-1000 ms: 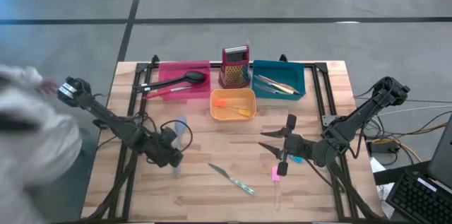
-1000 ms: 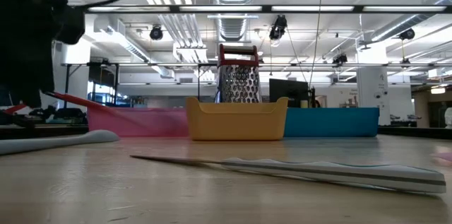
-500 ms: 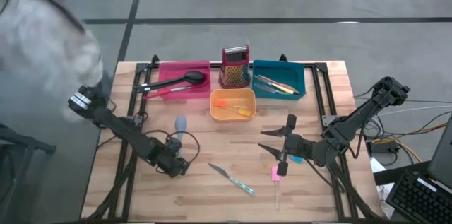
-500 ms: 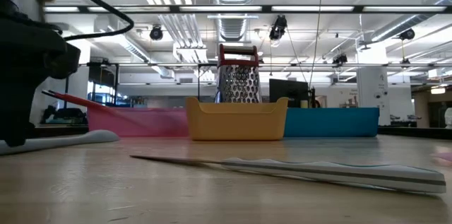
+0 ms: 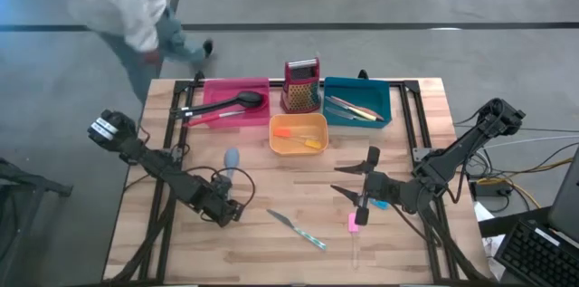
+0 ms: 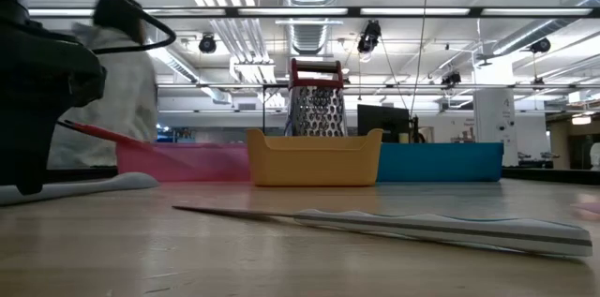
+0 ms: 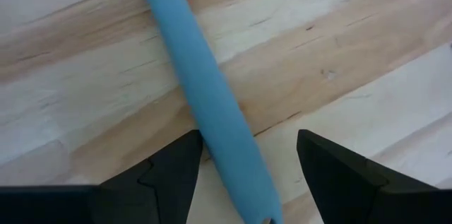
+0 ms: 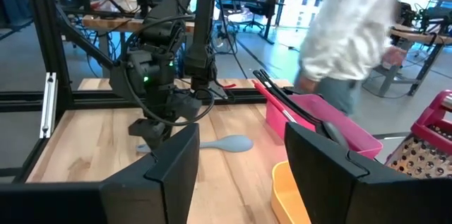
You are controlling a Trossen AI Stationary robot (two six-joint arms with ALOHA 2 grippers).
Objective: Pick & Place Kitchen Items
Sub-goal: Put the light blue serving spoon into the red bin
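Observation:
A light blue spoon [image 5: 232, 158] lies flat on the wooden table at the left; its head shows in the low view [image 6: 103, 185] and in the right wrist view [image 8: 229, 143]. My left gripper [image 5: 223, 213] points down over the spoon's handle [image 7: 205, 90], open, one finger on each side; whether a finger touches it I cannot tell. My right gripper [image 5: 348, 181] hangs open and level above the table's right part. Below it lie a pink piece [image 5: 353, 222] and a blue piece [image 5: 379, 204]. A slim knife [image 5: 297, 229] lies near the middle front.
At the far edge stand a pink tray [image 5: 210, 93] with a black spoon, an orange tray [image 5: 298, 122], a teal tray [image 5: 384, 97] with knives, and a red grater [image 5: 301, 85]. A person [image 5: 136, 2] walks beyond the far left corner.
My left gripper has come down toward the table and a little toward the near edge, ending with its fingers astride the blue spoon's handle. The spoon has not moved. The person has walked from the table's left side to beyond its far left corner.

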